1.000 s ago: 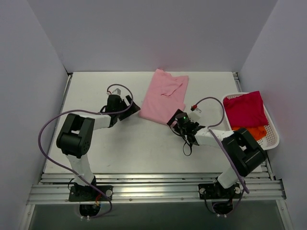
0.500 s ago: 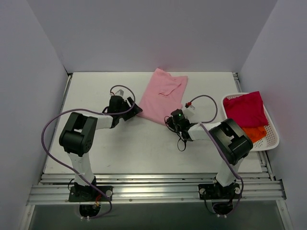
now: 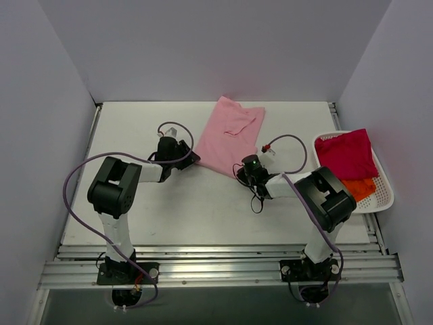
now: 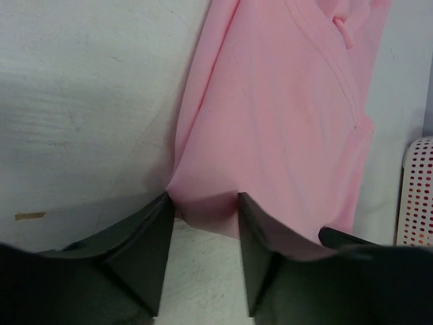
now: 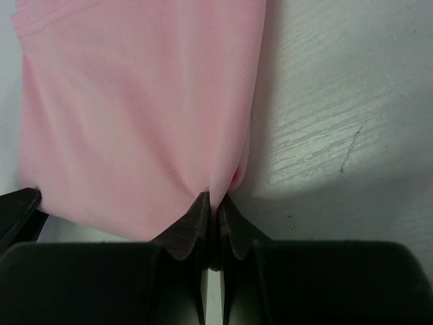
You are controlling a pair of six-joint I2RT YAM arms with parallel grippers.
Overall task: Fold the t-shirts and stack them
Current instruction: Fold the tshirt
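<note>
Pink cloth is the main thing: the light pink t-shirt (image 3: 229, 134) lies spread flat at the far middle of the white table (image 3: 128, 128), with its near edge towards the two arms. The left gripper (image 3: 191, 159) is low at the near left corner of this shirt. In the left wrist view its two black fingers (image 4: 152, 230) stand apart, and the corner of the pink shirt sits in the gap between them, reaching both inner faces; the jaws are not closed together. The right gripper (image 3: 244, 166) is at the near right corner of the same shirt. In the right wrist view its fingertips (image 5: 196, 217) are pressed together with a small fold of the pink hem pinched between them. At the right side of the table there is a white basket (image 3: 386, 196), well apart from the pink shirt. A magenta-red t-shirt (image 3: 345, 154) lies in it, and an orange t-shirt (image 3: 362, 186) shows from under its near edge.
</note>
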